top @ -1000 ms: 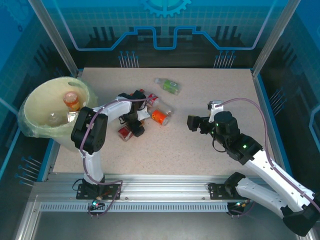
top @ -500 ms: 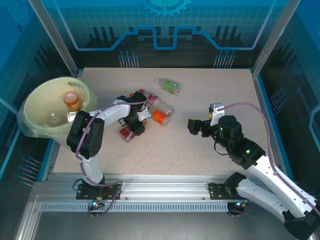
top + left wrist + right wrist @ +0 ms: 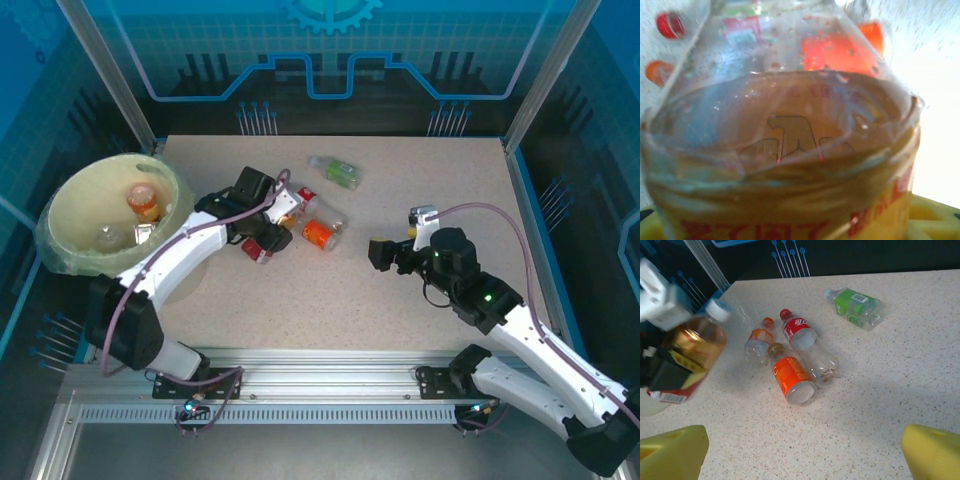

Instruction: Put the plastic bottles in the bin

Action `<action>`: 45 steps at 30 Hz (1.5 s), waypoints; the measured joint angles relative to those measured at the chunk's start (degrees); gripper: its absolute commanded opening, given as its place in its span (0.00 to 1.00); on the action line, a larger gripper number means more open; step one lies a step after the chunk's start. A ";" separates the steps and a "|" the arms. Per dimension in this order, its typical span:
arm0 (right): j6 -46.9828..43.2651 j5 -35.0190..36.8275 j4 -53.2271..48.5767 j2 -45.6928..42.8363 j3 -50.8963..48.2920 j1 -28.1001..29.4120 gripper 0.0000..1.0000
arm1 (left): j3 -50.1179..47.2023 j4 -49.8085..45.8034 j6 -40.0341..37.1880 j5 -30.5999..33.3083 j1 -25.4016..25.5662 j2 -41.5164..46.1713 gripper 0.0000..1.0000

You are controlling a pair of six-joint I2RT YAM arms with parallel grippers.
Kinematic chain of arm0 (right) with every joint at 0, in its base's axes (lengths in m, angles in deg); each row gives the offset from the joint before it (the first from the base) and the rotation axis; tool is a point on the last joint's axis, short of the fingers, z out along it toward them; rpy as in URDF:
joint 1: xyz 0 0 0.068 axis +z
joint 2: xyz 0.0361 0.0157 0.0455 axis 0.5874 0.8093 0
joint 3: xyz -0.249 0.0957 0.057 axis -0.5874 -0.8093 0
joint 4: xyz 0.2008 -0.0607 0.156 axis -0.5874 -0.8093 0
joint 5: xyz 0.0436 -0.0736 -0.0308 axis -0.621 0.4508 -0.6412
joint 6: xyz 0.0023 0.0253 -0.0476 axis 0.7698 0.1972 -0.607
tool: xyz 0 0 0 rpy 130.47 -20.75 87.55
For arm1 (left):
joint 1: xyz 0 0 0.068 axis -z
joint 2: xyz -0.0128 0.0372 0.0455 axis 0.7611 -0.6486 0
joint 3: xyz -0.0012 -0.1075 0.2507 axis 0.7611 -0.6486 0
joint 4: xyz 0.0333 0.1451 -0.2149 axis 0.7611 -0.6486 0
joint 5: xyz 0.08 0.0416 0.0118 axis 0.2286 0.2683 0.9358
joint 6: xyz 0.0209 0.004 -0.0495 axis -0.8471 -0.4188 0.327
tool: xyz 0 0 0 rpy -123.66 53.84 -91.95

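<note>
My left gripper (image 3: 266, 238) is shut on a plastic bottle (image 3: 256, 249) of brown liquid with a white cap and a red-lettered label, held above the table. That bottle (image 3: 785, 150) is pressed close against the left wrist camera. In the right wrist view it (image 3: 692, 347) hangs at the left. Three bottles lie together mid-table: red label (image 3: 800, 335), orange label (image 3: 790, 375), small orange-capped (image 3: 757, 342). A green-label bottle (image 3: 857, 305) lies farther back. The cream bin (image 3: 75, 210) stands far left with two bottles inside. My right gripper (image 3: 802, 455) is open, short of the orange bottle.
Metal frame posts (image 3: 100, 70) and blue panels wall in the table. The table's right half (image 3: 450, 190) is bare speckled surface. The bin overhangs the table's left edge.
The left arm has swung its elbow out to the left and lifted the brown-liquid bottle off the table. The right gripper has edged slightly left toward the bottles.
</note>
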 measured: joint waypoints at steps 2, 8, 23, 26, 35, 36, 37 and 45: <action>-0.15 -0.22 0.28 0.81 0.02 0.42 1.00 | -1.05 2.91 1.11 -1.97 0.00 2.34 0.51; -0.37 -0.61 1.38 2.89 0.37 1.66 1.00 | -6.64 14.62 6.91 -6.08 0.00 9.05 0.49; -0.35 -3.76 7.63 8.22 2.10 4.20 1.00 | -6.29 25.49 23.12 -9.66 -0.79 14.03 0.46; -0.55 -4.90 8.87 9.38 2.69 4.63 1.00 | -3.80 25.38 25.81 -9.57 -0.83 14.71 0.45; -1.22 -6.32 10.64 11.13 3.67 5.25 1.00 | 2.73 24.15 29.33 -3.63 -2.80 22.73 0.45; -1.22 -6.32 10.62 11.34 3.85 5.25 1.00 | 3.69 23.65 29.33 -2.49 -2.99 23.30 0.45; -1.22 -6.32 10.64 11.61 4.04 5.27 1.00 | 4.87 22.93 29.29 -1.11 -3.21 23.85 0.45; -1.25 -6.34 10.62 13.57 5.84 5.29 1.00 | 11.87 16.48 26.86 11.37 -8.00 25.57 0.45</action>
